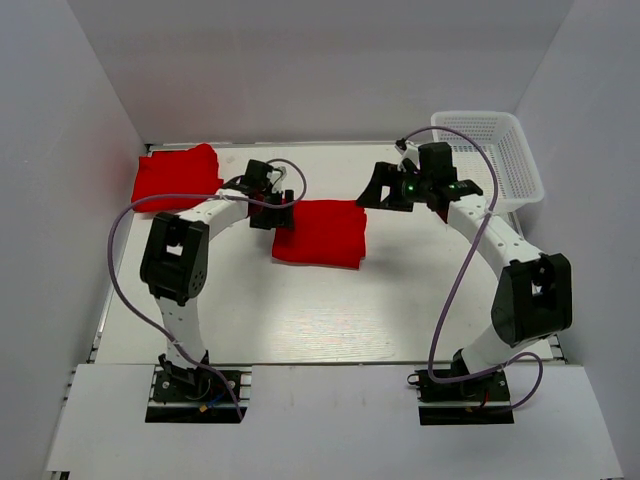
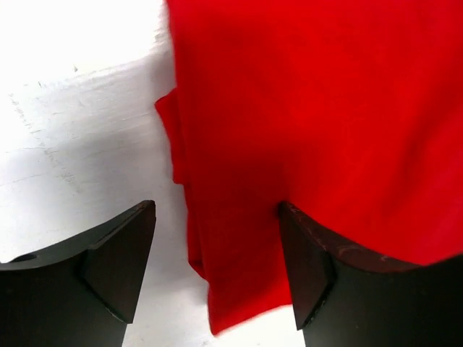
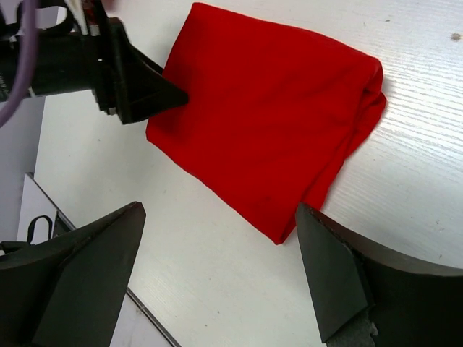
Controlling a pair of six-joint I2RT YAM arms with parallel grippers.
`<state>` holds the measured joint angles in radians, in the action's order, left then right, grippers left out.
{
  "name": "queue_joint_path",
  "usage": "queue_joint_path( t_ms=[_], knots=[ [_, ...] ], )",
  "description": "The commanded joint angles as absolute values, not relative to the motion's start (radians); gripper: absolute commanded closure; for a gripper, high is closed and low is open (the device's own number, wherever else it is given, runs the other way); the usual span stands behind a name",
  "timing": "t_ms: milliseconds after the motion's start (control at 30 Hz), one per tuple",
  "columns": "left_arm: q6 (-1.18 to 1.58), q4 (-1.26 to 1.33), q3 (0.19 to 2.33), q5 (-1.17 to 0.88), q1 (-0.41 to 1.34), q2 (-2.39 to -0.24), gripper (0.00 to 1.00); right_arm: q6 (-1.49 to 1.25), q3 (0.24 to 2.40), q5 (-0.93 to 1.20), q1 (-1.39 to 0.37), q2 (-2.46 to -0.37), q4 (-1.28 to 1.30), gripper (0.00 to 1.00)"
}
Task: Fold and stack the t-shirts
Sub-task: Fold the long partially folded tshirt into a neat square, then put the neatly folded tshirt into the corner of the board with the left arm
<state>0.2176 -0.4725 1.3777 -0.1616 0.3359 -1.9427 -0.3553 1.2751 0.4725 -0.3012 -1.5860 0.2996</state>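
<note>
Two shirts lie on the worktop [image 1: 300, 310]: the centre shirt [image 1: 322, 235], folded into a rough rectangle, and the far shirt [image 1: 178, 175], well apart at its 10 o'clock, near the worktop's far-left corner.

Left fingers [image 1: 281, 215] sit low at the centre shirt's 10 o'clock corner. They are spread apart, and in the wrist view the layered fold edge runs between them (one finger over cloth, the other over bare worktop). They are not pinched on anything. Right fingers [image 1: 375, 190] hover just off the 1 o'clock corner, spread wide and empty, raised above the cloth.

In the top view the centre shirt's long axis runs 9 to 3, so the left fingers straddle a short end. The left arm is plainly the nearer one, both to this shirt and to the far one.

My reading is that the fold is done. The coming move would be a grasp of that edge, then a carry toward 10 o'clock to stack. The worktop between the two shirts looks bare. A basket [image 1: 495, 150] stands at 2 o'clock, out of the way. One risk is that a shallow pinch catches only the top layers and the fold opens on the lift.
</note>
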Motion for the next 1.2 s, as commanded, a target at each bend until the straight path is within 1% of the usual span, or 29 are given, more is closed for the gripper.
queue_joint_path(
  t_ms=[0, 133, 167, 267, 400, 467, 500, 533, 567, 600, 633, 667, 767, 867, 967, 1167],
  knots=[
    [0.218, -0.5, 1.43, -0.114, 0.333, -1.963, 0.21, -0.33, 1.258, 0.462, -0.299, -1.542, 0.305, 0.1],
    [0.218, -0.52, 1.451, -0.095, 0.354, -2.028, 0.24, -0.325, 1.238, 0.469, -0.296, -1.542, 0.305, 0.1],
    [0.204, -0.529, 1.451, -0.095, 0.354, -2.04, 0.28, -0.325, 1.235, 0.468, -0.298, -1.543, 0.305, 0.1],
    [0.204, -0.518, 1.44, -0.127, 0.365, -2.078, 0.3, -0.324, 1.221, 0.459, -0.299, -1.539, 0.307, 0.1],
    [0.195, -0.528, 1.43, -0.04, 0.405, -2.121, 0.36, -0.325, 1.195, 0.433, -0.299, -1.517, 0.307, 0.1],
    [0.195, -0.538, 1.43, -0.031, 0.419, -2.144, 0.42, -0.316, 1.177, 0.423, -0.298, -1.505, 0.301, 0.1],
    [0.195, -0.549, 1.43, -0.003, 0.429, -2.157, 0.46, -0.33, 1.172, 0.413, -0.298, -1.502, 0.305, 0.1],
    [0.195, -0.558, 1.43, -0.003, 0.43, -2.178, 0.54, -0.331, 1.169, 0.41, -0.298, -1.496, 0.295, 0.1],
    [0.195, -0.558, 1.44, -0.003, 0.439, -2.189, 0.6, -0.333, 1.158, 0.405, -0.296, -1.487, 0.305, 0.1],
    [0.195, -0.558, 1.44, -0.012, 0.439, -2.189, 0.69, -0.333, 1.149, 0.393, -0.295, -1.477, 0.305, 0.1],
    [0.195, -0.558, 1.44, -0.035, 0.439, -2.201, 0.97, -0.336, 1.143, 0.384, -0.296, -1.468, 0.305, 0.1],
    [0.195, -0.558, 1.44, -0.055, 0.439, -2.201, 1.0, -0.334, 1.138, 0.379, -0.296, -1.465, 0.307, 0.1],
    [0.178, -0.505, 1.44, -0.075, 0.439, -2.165, 1.0, -0.33, 1.129, 0.35, -0.298, -1.447, 0.316, 0.1],
    [0.147, -0.44, 1.422, -0.126, 0.414, -2.06, 1.0, -0.322, 1.126, 0.327, -0.296, -1.428, 0.325, 0.1],
    [0.082, -0.405, 1.433, -0.066, 0.414, -1.951, 1.0, -0.319, 1.114, 0.308, -0.299, -1.407, 0.327, 0.1],
    [-0.096, -0.405, 1.497, -0.071, 0.405, -1.849, 1.0, -0.299, 1.098, 0.29, -0.295, -1.382, 0.33, 0.1]
  ],
)
